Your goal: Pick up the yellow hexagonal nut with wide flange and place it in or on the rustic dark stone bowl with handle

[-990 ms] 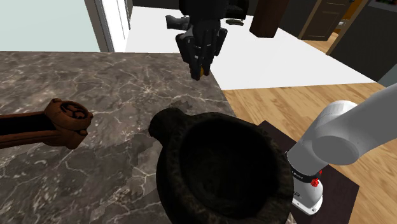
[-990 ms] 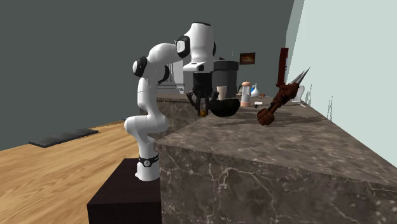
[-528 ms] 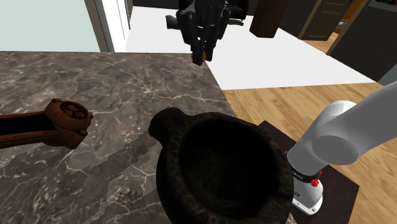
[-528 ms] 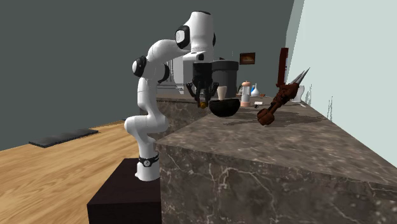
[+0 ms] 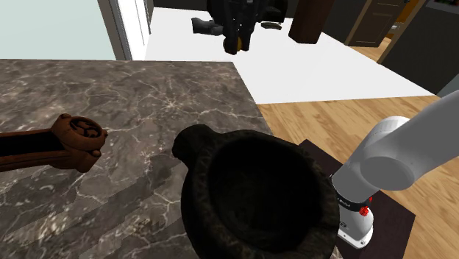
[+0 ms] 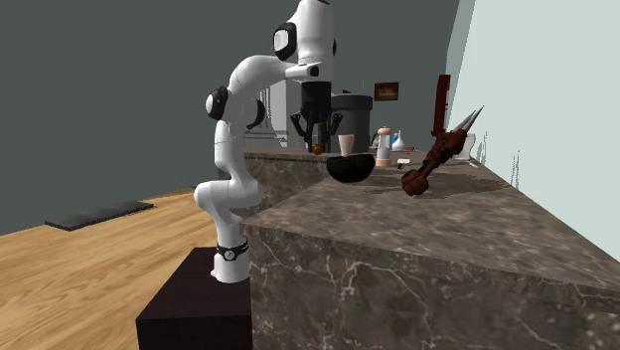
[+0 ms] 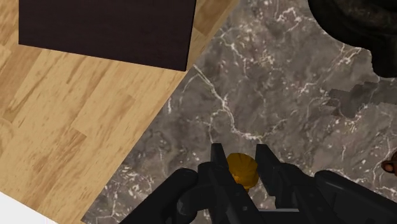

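The arm [image 6: 227, 169] reaches high, its downward-pointing end effector [image 7: 240, 159] clasping the nut [image 7: 242, 170].

No writing can be read anywhere. A small dark plaque [image 6: 387, 90], upper middle of the second exterior view, bears pale marks too small to make out. Red marks [image 5: 363, 212] low on the arm [image 5: 390, 158], lower right of the shoulder view, form no legible letters.

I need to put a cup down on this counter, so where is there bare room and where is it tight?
Bare veined counter runs wide beyond the brown tool and dark bowl, up to the far edge. Crowded: the narrow strip between tool and bowl. Jaws hold the yellow nut above.
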